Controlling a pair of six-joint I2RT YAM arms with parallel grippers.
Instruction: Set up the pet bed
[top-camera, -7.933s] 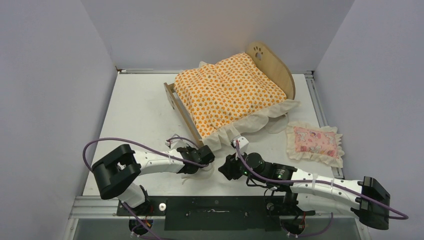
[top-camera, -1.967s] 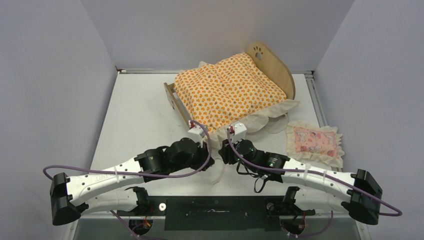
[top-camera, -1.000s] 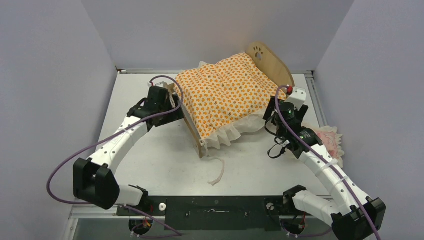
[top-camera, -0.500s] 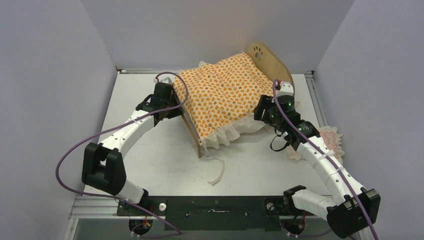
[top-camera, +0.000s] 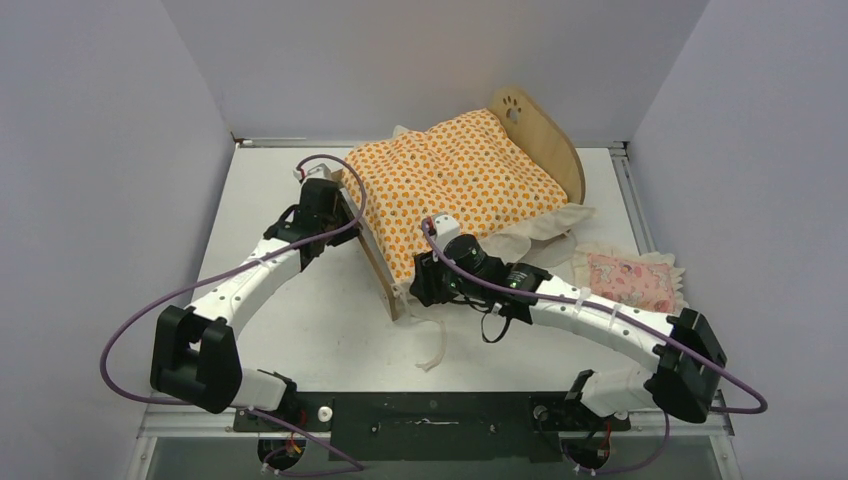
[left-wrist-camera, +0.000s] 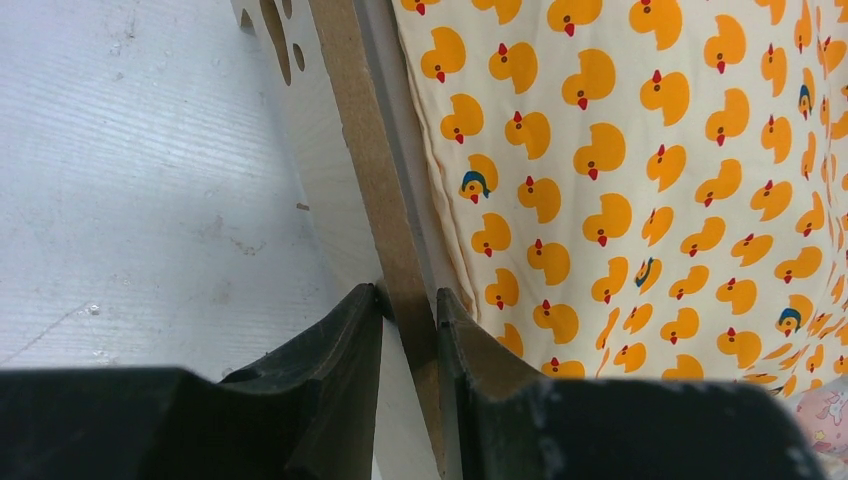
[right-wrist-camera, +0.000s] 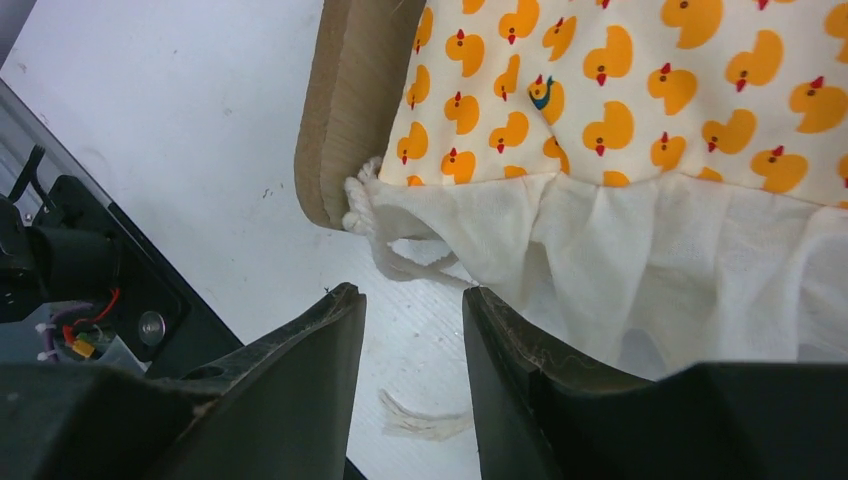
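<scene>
Top external view: the pet bed (top-camera: 548, 135) stands at the far middle of the table (top-camera: 250, 170) with the duck-print mattress (top-camera: 460, 180) on it. I judge I'm at the squaring-up step, bracing the frame while the mattress gets settled. Next, my right jaws need to drop onto the ruffle (right-wrist-camera: 640, 250) and close on it without snagging the loose cord (right-wrist-camera: 395, 262). My left gripper (left-wrist-camera: 408, 292) is nearly shut, pinching the thin plywood end board (left-wrist-camera: 365, 140), 1 finger on each face. My right gripper (right-wrist-camera: 412, 300) hangs about half open by the bed's near corner, holding nothing. The pink pillow (top-camera: 625, 280) lies right of the bed.
</scene>
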